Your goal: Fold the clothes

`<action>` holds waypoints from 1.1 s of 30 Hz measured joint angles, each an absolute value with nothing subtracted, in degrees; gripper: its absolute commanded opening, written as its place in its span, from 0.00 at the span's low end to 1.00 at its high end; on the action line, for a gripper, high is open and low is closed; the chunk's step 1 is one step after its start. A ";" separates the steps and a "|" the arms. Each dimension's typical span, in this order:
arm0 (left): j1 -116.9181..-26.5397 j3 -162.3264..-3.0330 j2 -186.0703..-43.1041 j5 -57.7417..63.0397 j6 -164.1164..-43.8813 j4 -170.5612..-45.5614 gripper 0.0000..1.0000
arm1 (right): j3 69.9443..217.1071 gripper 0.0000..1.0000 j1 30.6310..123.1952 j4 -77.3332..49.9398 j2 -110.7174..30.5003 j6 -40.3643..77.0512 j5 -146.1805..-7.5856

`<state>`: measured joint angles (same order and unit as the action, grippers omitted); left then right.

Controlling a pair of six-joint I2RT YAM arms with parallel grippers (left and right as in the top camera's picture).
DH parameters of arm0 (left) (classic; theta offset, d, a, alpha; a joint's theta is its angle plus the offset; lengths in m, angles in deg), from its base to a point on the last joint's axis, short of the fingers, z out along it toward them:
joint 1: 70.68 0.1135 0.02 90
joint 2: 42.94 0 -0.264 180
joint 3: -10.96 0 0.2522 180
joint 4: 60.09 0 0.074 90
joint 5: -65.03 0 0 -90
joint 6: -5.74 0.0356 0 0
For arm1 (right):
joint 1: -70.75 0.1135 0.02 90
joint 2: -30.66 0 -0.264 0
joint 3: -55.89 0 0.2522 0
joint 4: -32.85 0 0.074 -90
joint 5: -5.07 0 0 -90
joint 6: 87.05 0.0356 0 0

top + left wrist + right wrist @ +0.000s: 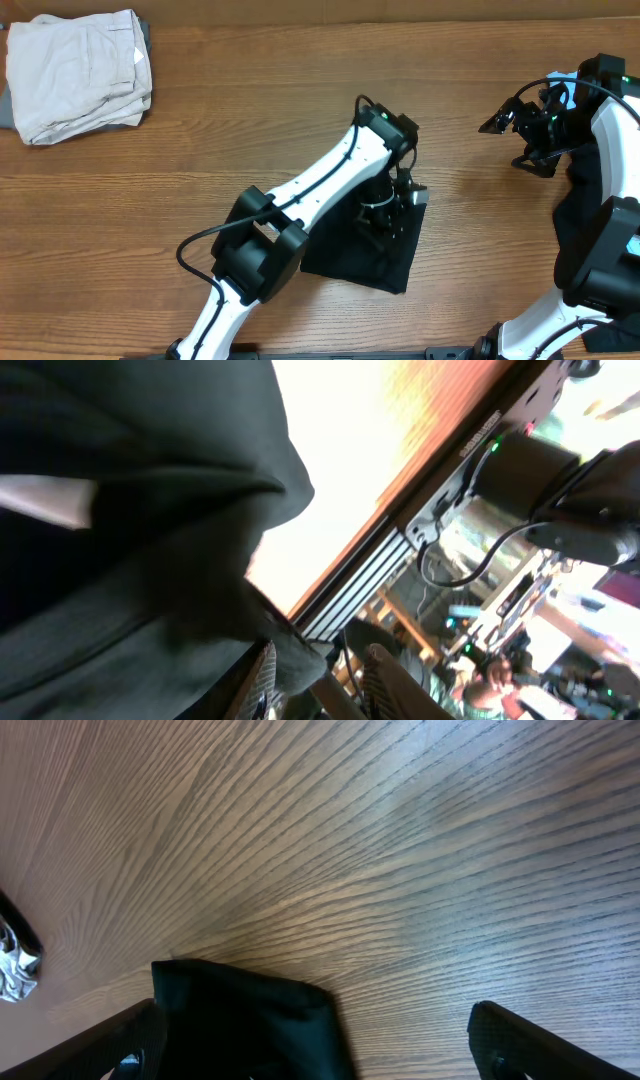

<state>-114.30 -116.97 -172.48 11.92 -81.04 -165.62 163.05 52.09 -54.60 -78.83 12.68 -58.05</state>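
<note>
My overhead view is evenly lit from above and sharp across the table [300, 90]; shadows are soft and short, sitting close under the left arm [330, 175]; the black garment [385, 250] reads as a flat dark patch with almost no fold detail, while the folded beige clothes [75, 70] show their creases clearly. My left wrist view is poor; the dark cloth up close is blurred and underexposed; the tabletop beyond it is blown out to white and orange glare; the room behind is smeared and overbright. My right wrist view is dimmer but crisp on the wood grain; the fingers [540, 1045] at the lower edge are soft dark silhouettes.
</note>
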 measured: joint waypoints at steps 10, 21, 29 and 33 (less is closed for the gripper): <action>-94.06 -134.24 -171.71 8.35 -83.14 -169.84 0.52 | 167.51 1.00 52.09 -57.62 -78.83 11.74 -55.28; -71.89 -133.74 -171.08 -14.01 -98.72 -168.03 0.90 | 168.91 1.00 70.52 -65.57 -78.78 6.82 -56.00; -66.93 -121.61 -171.08 -17.52 -100.40 -163.74 0.95 | 168.91 1.00 93.51 -66.47 -78.78 16.94 -75.01; -66.84 -115.75 -171.08 -17.96 -100.45 -160.33 0.95 | 168.76 1.00 100.66 -65.16 -78.76 19.85 -82.01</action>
